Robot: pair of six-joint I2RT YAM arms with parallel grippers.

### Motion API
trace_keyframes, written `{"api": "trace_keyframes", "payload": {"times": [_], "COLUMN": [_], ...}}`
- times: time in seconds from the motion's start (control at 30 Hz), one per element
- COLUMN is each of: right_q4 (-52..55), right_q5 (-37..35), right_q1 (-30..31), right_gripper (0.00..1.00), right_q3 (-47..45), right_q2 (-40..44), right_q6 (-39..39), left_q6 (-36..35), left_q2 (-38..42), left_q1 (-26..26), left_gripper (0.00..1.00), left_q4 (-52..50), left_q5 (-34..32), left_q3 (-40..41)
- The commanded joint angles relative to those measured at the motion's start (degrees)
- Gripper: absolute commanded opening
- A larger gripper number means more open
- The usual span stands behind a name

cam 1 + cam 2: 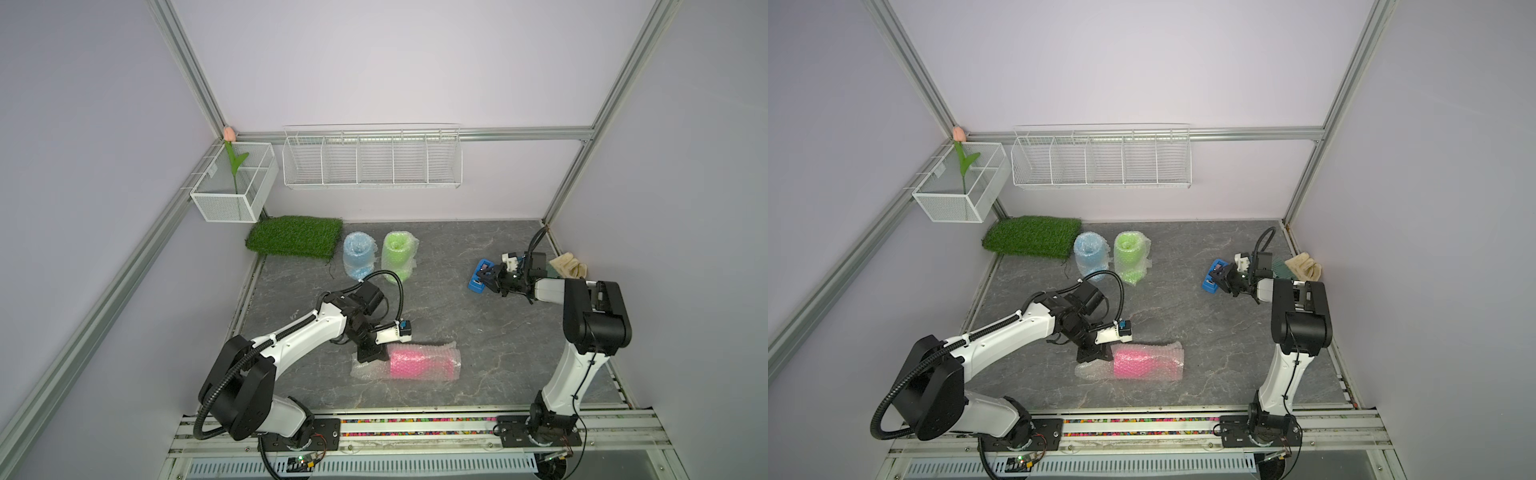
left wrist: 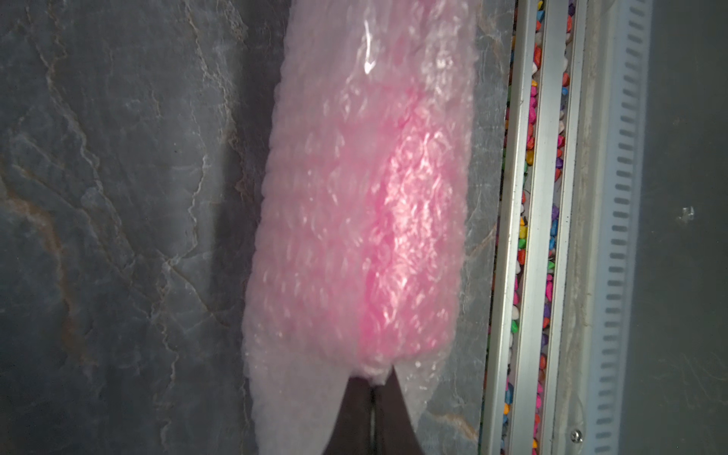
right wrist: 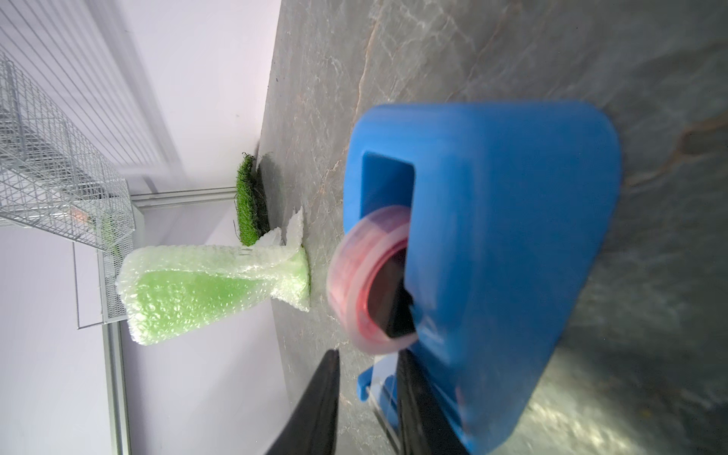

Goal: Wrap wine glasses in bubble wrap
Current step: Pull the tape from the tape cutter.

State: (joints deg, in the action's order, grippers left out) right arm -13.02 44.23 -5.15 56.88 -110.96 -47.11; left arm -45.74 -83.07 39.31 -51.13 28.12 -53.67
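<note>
The hot pink wine glass (image 1: 419, 365) lies on its side near the table's front, rolled in bubble wrap (image 2: 315, 236). My left gripper (image 2: 374, 384) is shut on the bunched wrap at the roll's left end (image 1: 376, 356). In both top views the sky blue glass (image 1: 359, 254) and the lime green glass (image 1: 399, 255) stand upright at the back, each wrapped. The green one (image 3: 197, 291) also shows in the right wrist view. My right gripper (image 3: 368, 354) stands open at the front of the blue tape dispenser (image 3: 492, 236), at the table's right (image 1: 485, 281). A clear strip lies beside one finger.
A green grass mat (image 1: 293, 237) lies at the back left, left of the blue glass. A beige glove (image 1: 569, 266) sits by the right wall behind my right arm. A white wire rack (image 1: 372, 160) and a mesh basket (image 1: 235, 183) hang on the walls. A rail of coloured pebbles (image 2: 528, 197) runs along the front edge.
</note>
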Motion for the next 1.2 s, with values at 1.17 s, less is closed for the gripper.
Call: {"api": "trace_keyframes", "payload": {"times": [1.17], "right_q4": [7.51], "right_q5": [-3.69], "right_q1": [7.88], "right_gripper": [0.07], "right_q3": [-15.09], "right_q2": [31.28], "right_q6": [-10.05], "left_q6": [-0.76], "left_q2": [0.01], "left_q1": [0.67], "left_gripper": [0.0], "left_q4": [-1.86], "left_q5": [0.12], "left_q3": [-1.26]}}
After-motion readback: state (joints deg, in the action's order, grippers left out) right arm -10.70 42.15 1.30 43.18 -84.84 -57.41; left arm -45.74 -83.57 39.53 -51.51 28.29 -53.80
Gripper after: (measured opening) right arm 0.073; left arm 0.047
